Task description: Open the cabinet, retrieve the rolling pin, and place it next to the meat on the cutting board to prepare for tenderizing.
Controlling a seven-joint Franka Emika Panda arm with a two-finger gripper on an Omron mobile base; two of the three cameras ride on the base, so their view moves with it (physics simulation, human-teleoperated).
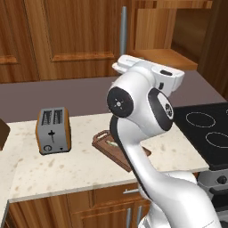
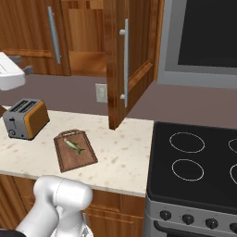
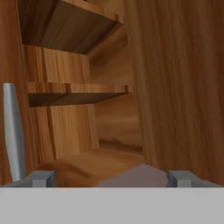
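The cabinet (image 2: 83, 32) has its right door (image 2: 132, 55) swung wide open, while the left door (image 1: 67, 31) stays closed. Its light wood interior (image 3: 100, 122) shows bare shelves in the hand view. The rolling pin is out of view. My gripper (image 3: 111, 179) is open and holds nothing, and it faces the opening from just outside. It also shows at the left edge of the right base view, gripper (image 2: 21, 65). The meat (image 2: 74, 146) lies on the cutting board (image 2: 78, 159), on the counter below. The arm hides part of the cutting board (image 1: 103, 143) in the left base view.
A toaster (image 1: 53, 130) stands on the counter (image 1: 67, 169) left of the board. A black stove (image 2: 194, 157) is at the right, with a dark panel (image 2: 203, 32) above it. The left door's silver handle (image 3: 13, 131) rises close to my left fingertip.
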